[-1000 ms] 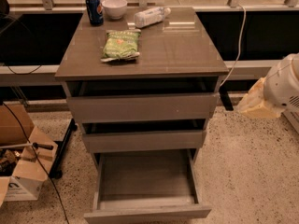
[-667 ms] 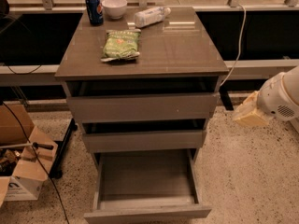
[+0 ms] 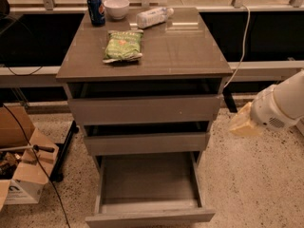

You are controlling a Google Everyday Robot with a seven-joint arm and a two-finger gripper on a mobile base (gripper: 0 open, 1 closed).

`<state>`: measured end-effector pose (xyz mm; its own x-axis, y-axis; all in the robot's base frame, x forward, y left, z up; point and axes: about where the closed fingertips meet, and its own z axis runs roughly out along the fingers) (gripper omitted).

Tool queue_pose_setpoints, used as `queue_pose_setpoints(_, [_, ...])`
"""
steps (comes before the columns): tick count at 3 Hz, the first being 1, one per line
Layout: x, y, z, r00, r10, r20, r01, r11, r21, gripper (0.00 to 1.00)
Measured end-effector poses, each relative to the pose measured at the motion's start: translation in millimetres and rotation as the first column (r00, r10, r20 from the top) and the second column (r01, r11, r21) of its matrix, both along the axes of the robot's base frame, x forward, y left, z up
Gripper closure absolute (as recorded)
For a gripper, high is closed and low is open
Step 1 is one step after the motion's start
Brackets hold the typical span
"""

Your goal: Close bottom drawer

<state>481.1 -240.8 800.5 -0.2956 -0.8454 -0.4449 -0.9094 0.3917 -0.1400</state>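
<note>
The grey-brown cabinet [image 3: 145, 56] has three drawers. The bottom drawer [image 3: 149, 217] is pulled far out toward me, and its deep grey box is empty. The middle drawer [image 3: 146, 143] and the top drawer [image 3: 145, 109] stand nearly shut with dark gaps above them. My gripper [image 3: 245, 123] is on the end of a white arm at the right. It hangs beside the cabinet's right side at about middle-drawer height, apart from the cabinet and above the bottom drawer.
On the cabinet top lie a green snack bag [image 3: 123, 45], a blue can [image 3: 96, 10], a white bowl [image 3: 116, 7] and a lying bottle [image 3: 153, 17]. A cardboard box [image 3: 21, 163] and cables sit on the floor at left. Speckled floor lies to the right.
The arm has come further into view from the right, moving left and down toward the cabinet's right side. The drawers have not moved.
</note>
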Motion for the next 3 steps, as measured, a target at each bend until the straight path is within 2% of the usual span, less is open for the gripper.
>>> queue_pose_setpoints(1, [1, 6, -62, 0.9993, 0.023, -0.028, -0.023, 1.000, 0.006, 1.00])
queue_pose_setpoints(2, [-6, 8, -134, 0.9956, 0.046, -0.082, -0.045, 0.999, 0.018, 1.00])
queue_pose_setpoints(3, [-19, 0, -212, 0.9841, 0.044, -0.172, -0.026, 0.994, 0.106, 1.00])
